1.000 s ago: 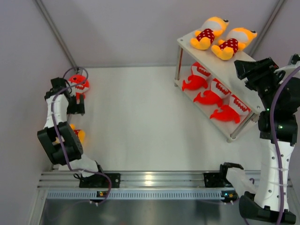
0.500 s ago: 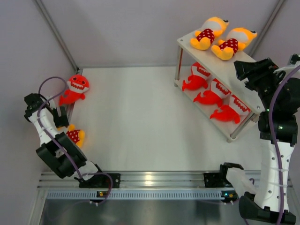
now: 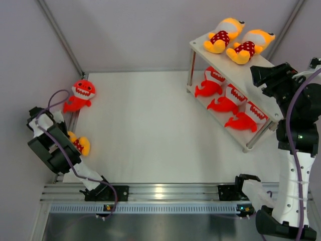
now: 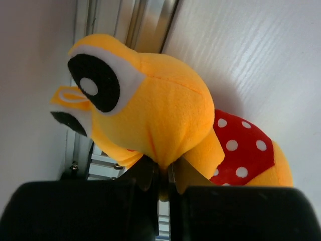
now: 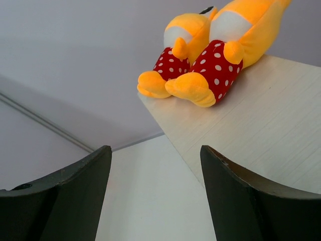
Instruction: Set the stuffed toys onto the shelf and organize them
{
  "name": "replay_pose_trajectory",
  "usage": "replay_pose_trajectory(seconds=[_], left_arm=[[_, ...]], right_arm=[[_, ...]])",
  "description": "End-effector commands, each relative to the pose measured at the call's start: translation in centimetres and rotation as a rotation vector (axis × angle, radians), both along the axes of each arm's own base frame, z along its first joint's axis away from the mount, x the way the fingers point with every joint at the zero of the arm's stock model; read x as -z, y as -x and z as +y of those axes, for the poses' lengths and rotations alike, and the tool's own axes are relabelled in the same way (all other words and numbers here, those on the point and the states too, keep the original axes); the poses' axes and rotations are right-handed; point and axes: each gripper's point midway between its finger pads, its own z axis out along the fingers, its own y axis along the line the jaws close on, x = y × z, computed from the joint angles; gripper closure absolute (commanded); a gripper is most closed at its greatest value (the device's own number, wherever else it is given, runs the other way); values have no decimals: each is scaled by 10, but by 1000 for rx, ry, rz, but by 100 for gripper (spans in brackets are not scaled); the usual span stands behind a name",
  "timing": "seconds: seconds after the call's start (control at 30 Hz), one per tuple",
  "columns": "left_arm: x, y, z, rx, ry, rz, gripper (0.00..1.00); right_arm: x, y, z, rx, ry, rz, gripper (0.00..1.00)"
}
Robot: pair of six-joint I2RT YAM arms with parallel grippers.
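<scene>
- Top external view: the shelf stands at the right of the white table, set at an angle.
- Its top board carries 2 yellow-orange plushes in red white-dotted shorts, side by side at the far end.
- Its lower board carries 3 red sharks in a row, white toothy mouths up.
- A loose red shark lies on the table close to the left wall.
- A loose yellow-orange plush lies nearer the arm bases, also along the left edge, with the left gripper right at it.
- The right gripper hangs over the near part of the shelf's top board. From here I cannot tell how either gripper's fingers stand.
- Left wrist view: the left gripper is clenched on a fold of the loose yellow-orange plush, its jaws pinched almost together.
- The plush shows a big black-and-white eye and dotted shorts, and rests against an aluminium rail by the wall.
- Right wrist view: the right gripper is spread wide with nothing between its fingers.
- It looks along the shelf towards the 2 yellow-orange plushes, which touch each other at the board's far end.
</scene>
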Motion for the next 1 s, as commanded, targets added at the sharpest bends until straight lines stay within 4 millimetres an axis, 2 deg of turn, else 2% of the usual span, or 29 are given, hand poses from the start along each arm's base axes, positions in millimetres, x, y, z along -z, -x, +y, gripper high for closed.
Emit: replay_pose_trajectory(seconds=[0.0,0.07,0.13,0.17,0.2,0.23,0.27,0.3,0.33,0.37,0.4,0.43,0.47,0.5,0.53,0.57,0.6,0.63,0.7,0.73,0.9,0.97], left_arm=[[-24,-16,-19,36,49,-151,100],[-50,-31,-29,69,32,-238,100],[-89,-46,-44,94,-7,-341,100],[-111,-64,-64,161,-26,-394,100],[-135,-72,-83,191,-31,-461,100],[-162,-83,-96,232,-49,-526,100],[-178,-96,-134,331,-26,-572,100],[-198,-100,-158,365,2,-626,100],[-225,-107,-179,418,23,-696,100],[-238,-110,-212,493,69,-729,100],[-251,-109,-228,509,105,-757,100],[-268,-108,-252,573,143,-798,100],[-275,-106,-261,592,157,-814,100],[-282,-103,-269,613,166,-830,100],[-290,-99,-285,657,187,-848,100],[-294,-97,-291,672,198,-856,100],[-296,-94,-298,685,226,-856,100],[-300,-91,-305,703,247,-863,100],[-302,-89,-310,712,272,-865,100],[-303,-88,-313,721,277,-866,100],[-296,-90,-308,717,234,-852,100],[-294,-88,-316,744,237,-846,100]], right_arm=[[-24,12,4,-15,53,-70,28],[-34,12,14,-68,64,-106,33],[-38,8,30,-147,79,-124,37],[-39,7,47,-186,80,-130,38],[-35,3,62,-215,128,-130,38],[-29,-10,79,-236,161,-108,38],[-21,-4,129,-338,186,-93,37],[-9,-2,159,-414,274,-80,35],[4,-12,198,-496,322,-37,31],[12,8,245,-646,348,-29,30],[20,10,266,-704,370,-8,30],[28,11,301,-785,382,1,28],[33,12,317,-822,392,2,28],[24,14,330,-851,386,-30,26],[42,8,350,-885,401,4,25],[45,17,367,-942,400,0,25],[36,19,376,-959,387,-17,24],[52,19,395,-993,402,8,23],[49,19,408,-1000,404,-2,22],[65,17,418,-1012,423,38,21],[83,14,438,-1037,424,74,20],[92,15,446,-1064,426,88,20]])
